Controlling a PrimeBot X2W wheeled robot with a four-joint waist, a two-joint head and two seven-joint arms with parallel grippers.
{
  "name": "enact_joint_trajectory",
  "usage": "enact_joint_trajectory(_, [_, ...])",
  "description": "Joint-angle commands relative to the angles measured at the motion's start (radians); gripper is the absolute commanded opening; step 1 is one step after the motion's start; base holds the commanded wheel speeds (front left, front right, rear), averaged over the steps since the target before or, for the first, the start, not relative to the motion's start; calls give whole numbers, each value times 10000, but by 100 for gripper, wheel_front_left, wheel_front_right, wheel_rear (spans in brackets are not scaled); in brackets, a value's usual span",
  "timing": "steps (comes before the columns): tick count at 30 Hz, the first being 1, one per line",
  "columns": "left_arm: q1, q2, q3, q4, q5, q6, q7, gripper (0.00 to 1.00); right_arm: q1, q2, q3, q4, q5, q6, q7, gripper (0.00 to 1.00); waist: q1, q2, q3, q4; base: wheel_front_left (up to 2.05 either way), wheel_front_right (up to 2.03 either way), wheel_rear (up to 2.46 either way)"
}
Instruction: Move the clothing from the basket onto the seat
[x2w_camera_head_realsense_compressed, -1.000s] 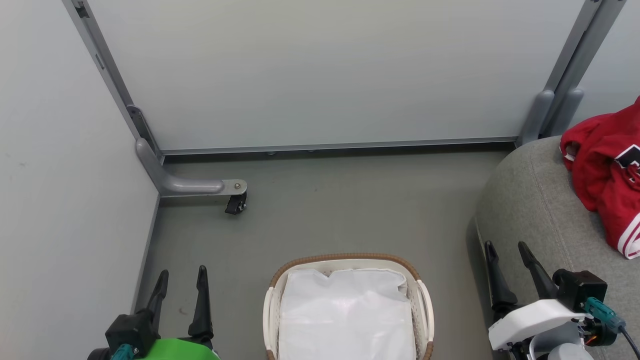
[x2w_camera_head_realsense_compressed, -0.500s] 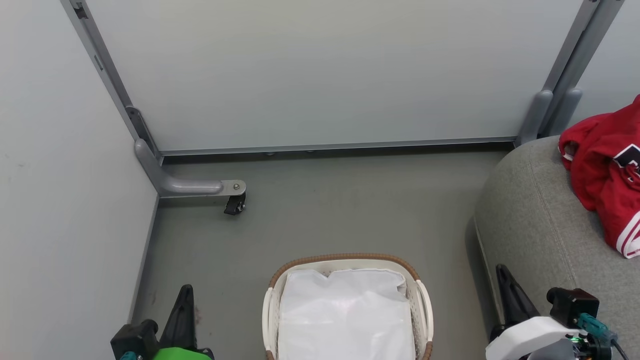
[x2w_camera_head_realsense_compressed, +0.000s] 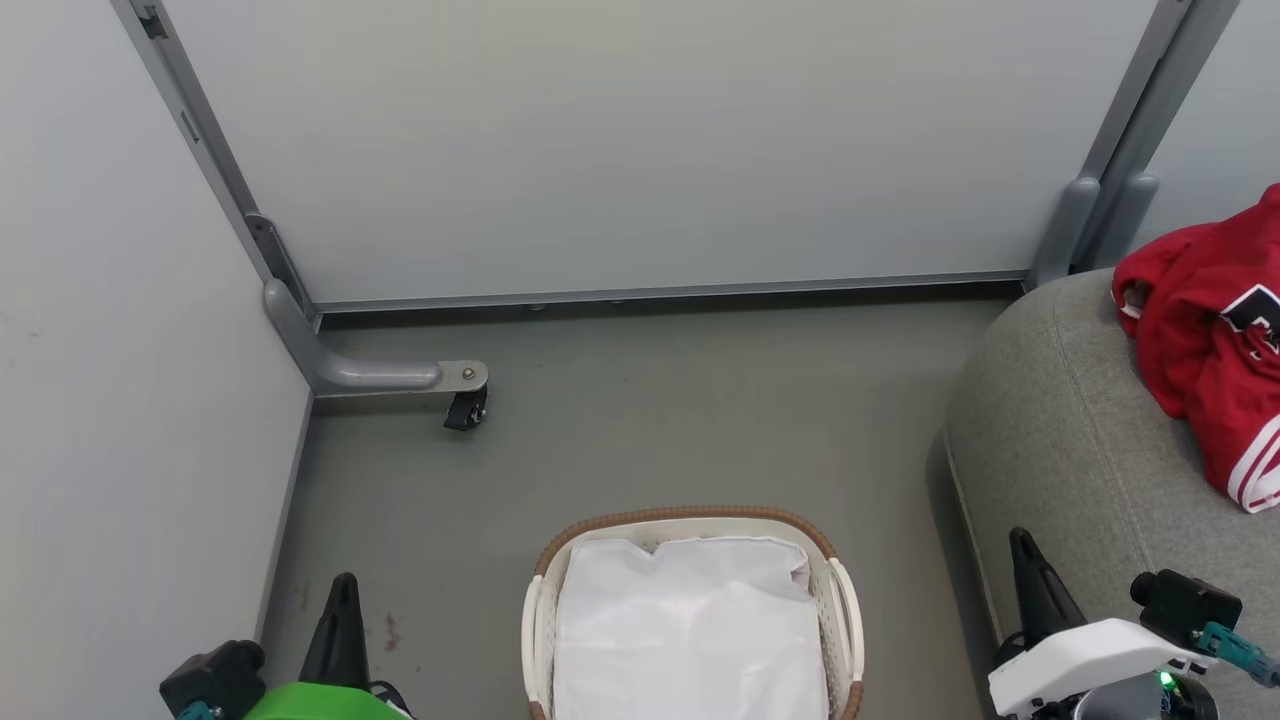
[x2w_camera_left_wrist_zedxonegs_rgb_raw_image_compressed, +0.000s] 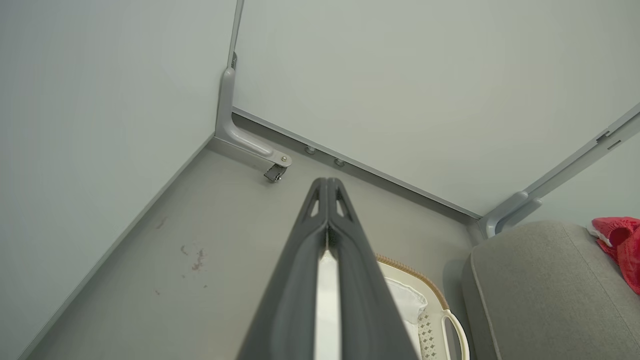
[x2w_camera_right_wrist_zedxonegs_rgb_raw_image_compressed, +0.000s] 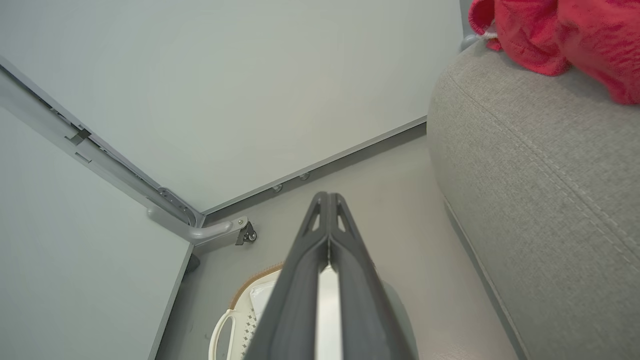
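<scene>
Though crumpled on the seat (x2w_camera_head_realsense_compressed: 1060, 440), bright red clothing (x2w_camera_head_realsense_compressed: 1200, 340) (white-striped trim).

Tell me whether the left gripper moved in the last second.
Yes. The left gripper shut and drew back down the view, against the still basket.

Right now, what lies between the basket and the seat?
A strip of bare grey floor lies between the basket and the seat, with nothing on it. The head view shows this.
</scene>
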Motion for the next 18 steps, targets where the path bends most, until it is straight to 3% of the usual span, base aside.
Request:
enact_joint_trajectory(1, [-321,19,103,-177,-374,-53,84,0,-249,-59,-61,-219,388,-2,89,0,0,0,2,-6,0,0,0])
enact_joint_trajectory(18, [-608,25,493,-364,-2766,-98,777,0,-397,-88,-255,-451,2769,-4,773,0,0,0,25,-84,0,0,0])
